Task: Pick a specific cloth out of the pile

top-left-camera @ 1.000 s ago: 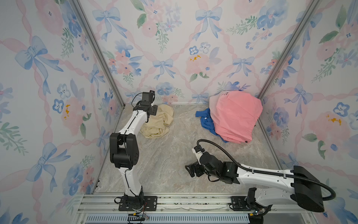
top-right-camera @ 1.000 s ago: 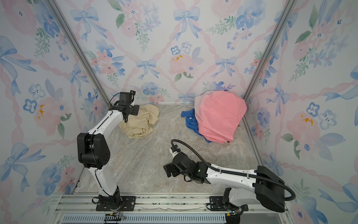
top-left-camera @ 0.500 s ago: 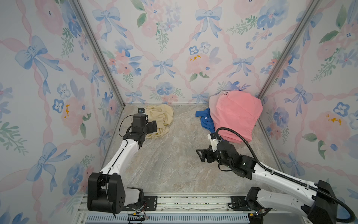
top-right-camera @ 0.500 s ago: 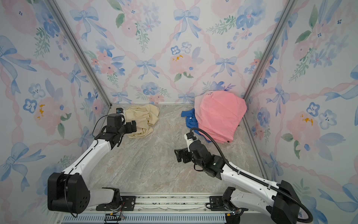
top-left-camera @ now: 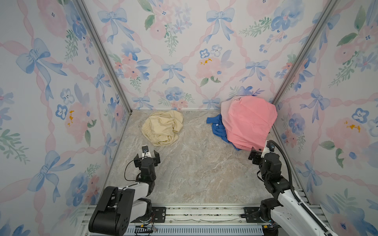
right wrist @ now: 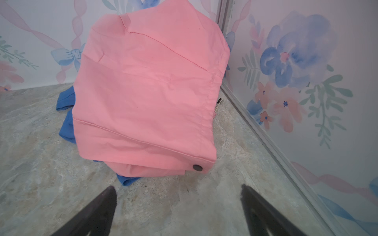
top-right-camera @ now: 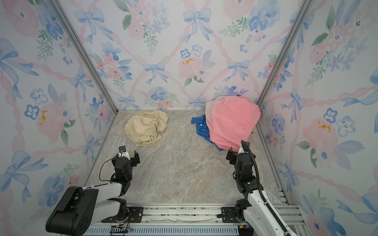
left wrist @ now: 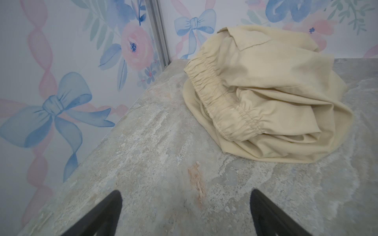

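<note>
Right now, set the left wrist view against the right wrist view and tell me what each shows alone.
Only the left wrist view shows the cream cloth, crumpled on the floor with its gathered waistband facing the camera. Only the right wrist view shows the pile: the pink cloth draped over the blue garment. Both share the marbled floor, floral walls, and open, empty jaws.

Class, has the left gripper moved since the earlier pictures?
Yes. The left gripper, jaws open, has drawn back from the crumpled cream-yellow cloth toward the near metal rail.
</note>
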Tool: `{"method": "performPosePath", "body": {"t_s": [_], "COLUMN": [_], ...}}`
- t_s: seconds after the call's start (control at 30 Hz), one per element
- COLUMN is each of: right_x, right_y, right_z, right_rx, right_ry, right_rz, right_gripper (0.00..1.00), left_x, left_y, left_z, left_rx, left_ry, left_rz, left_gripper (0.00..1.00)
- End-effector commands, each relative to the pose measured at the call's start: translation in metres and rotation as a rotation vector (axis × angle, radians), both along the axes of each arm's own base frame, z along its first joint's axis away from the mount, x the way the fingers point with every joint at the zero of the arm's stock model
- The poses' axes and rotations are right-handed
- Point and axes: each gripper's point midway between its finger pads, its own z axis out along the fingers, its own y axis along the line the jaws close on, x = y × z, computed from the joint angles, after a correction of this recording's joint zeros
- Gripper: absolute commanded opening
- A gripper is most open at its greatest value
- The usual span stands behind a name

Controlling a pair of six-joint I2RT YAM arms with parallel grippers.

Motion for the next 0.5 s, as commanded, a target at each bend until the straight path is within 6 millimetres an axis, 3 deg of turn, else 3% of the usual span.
{"method": "performPosePath", "body": {"t_s": [0.0,0.13,0.2,0.47], "right_x": [0.011,0.01,0.01,0.012], "right_y": [0.009,0.01,0.008,-0.011], "right_z": [0.011,0.002,-0.002,-0.023], "right_rx": [-0.024,-0.009,-0.015,0.002], "right_ry": [-0.105,-0.122,-0.114,-0.098], "right_rz": [0.082,0.099,0.097,0.014], "right_gripper": [0.97,0.97,0.97,0.97], "left_x": [0.023,0.034,0.036,0.036], "left_y": [-0.011,-0.004,-0.012,-0.007], "left_z": [0.042,0.017,0.019,0.019], "left_rx": [-0.018,-0.077,-0.066,-0.054], "left_ry": [-0.176,-0.161,-0.166,-0.168], "left_rz": [-0.076,-0.104,-0.158,-0.114], "left_gripper": [0.98,0.98,0.98,0.98]}}
